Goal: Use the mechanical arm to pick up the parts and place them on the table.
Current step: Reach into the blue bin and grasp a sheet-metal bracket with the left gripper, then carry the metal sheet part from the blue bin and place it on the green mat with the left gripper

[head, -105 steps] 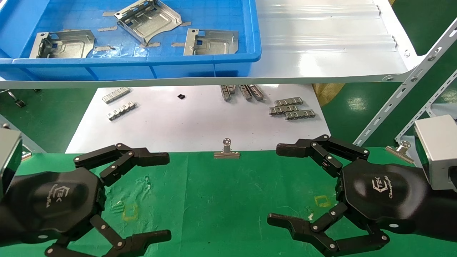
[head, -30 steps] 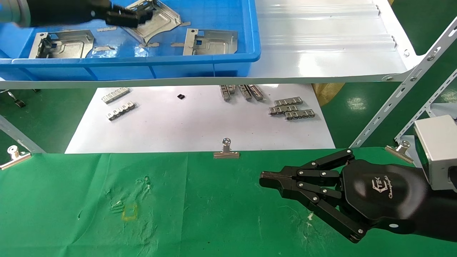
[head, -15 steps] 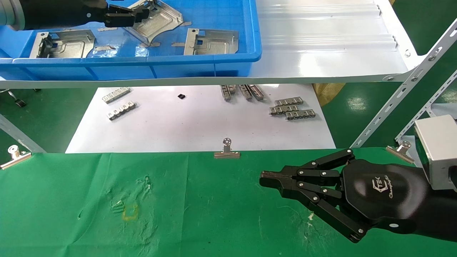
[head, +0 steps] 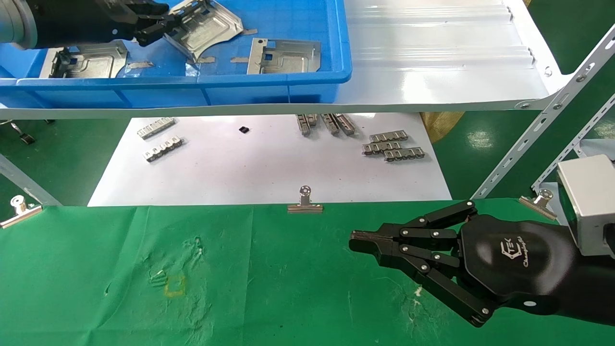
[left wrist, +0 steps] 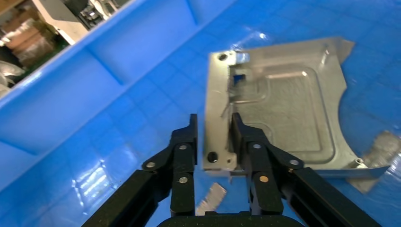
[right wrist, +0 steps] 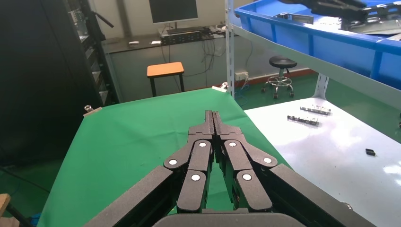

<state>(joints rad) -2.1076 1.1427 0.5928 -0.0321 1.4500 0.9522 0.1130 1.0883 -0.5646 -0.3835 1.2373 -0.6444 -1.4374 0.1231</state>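
Note:
Three parts lie in a blue bin (head: 192,79) on the shelf. My left gripper (head: 175,21) reaches into the bin and is closing on the raised edge of the middle part (head: 211,26), which sits tilted. In the left wrist view the fingers (left wrist: 213,120) straddle that edge of the part (left wrist: 283,109). Two more parts (head: 89,60) (head: 286,56) lie flat in the bin. My right gripper (head: 355,239) is shut and empty, hovering over the green table (head: 269,288); the right wrist view (right wrist: 213,113) shows its fingers pressed together.
A glossy white shelf (head: 442,72) carries the bin. Below it a white sheet (head: 269,178) holds small ridged strips (head: 391,146) (head: 158,134). Binder clips (head: 304,202) (head: 19,209) pin the cloth. Perforated shelf struts (head: 543,120) slant at the right.
Since 3.5 s ago my left arm has moved from over the table into the bin and my right gripper has shut. In the last second the left fingers began closing on the part's edge and nudged it.

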